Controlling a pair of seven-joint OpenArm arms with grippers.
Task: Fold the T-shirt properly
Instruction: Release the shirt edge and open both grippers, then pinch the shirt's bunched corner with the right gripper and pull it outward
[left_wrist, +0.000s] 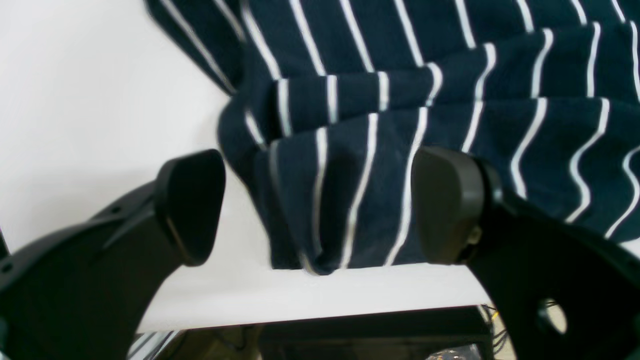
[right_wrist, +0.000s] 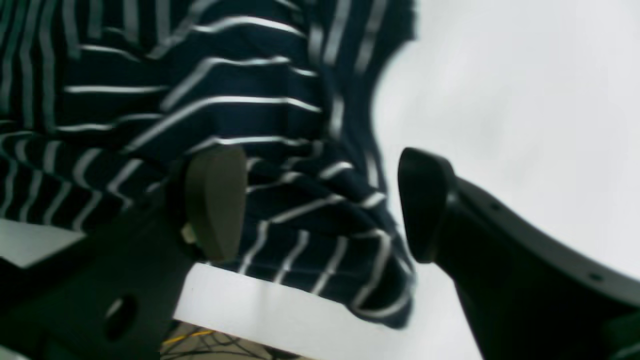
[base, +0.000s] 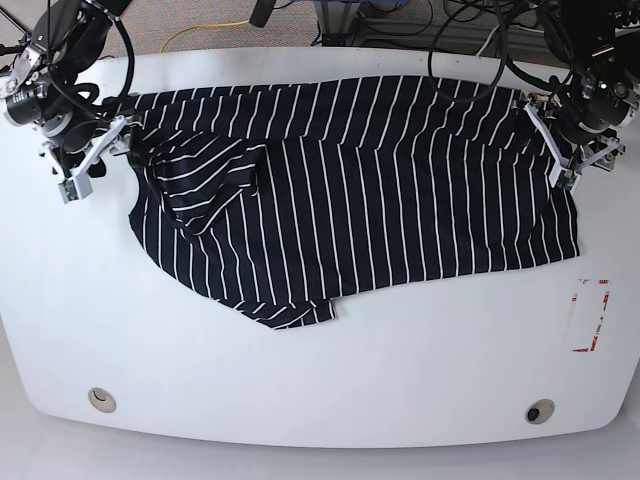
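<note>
1. Soft, limp dark navy white-striped cotton T-shirt (base: 380, 190) lies spread on white counter (base: 320, 380); light, drapes, bunches easily.
2. Left gripper (left_wrist: 317, 205) jaws spread, bunched hem between them, unpinched.
3. Right gripper (right_wrist: 320, 205) jaws spread likewise; rumpled edge folds between them.

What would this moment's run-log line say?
stage: fold underway | T-shirt: spread on table, rumpled | left gripper: open at shirt's edge | right gripper: open at opposite edge | held: nothing

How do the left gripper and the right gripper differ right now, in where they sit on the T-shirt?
The left gripper is at the T-shirt's flat edge on the base view's right; the right gripper is at the bunched, folded-over end on that view's left. The left wrist view shows straighter stripes, the right wrist view crumpled ones. Both stand open, holding nothing.
</note>
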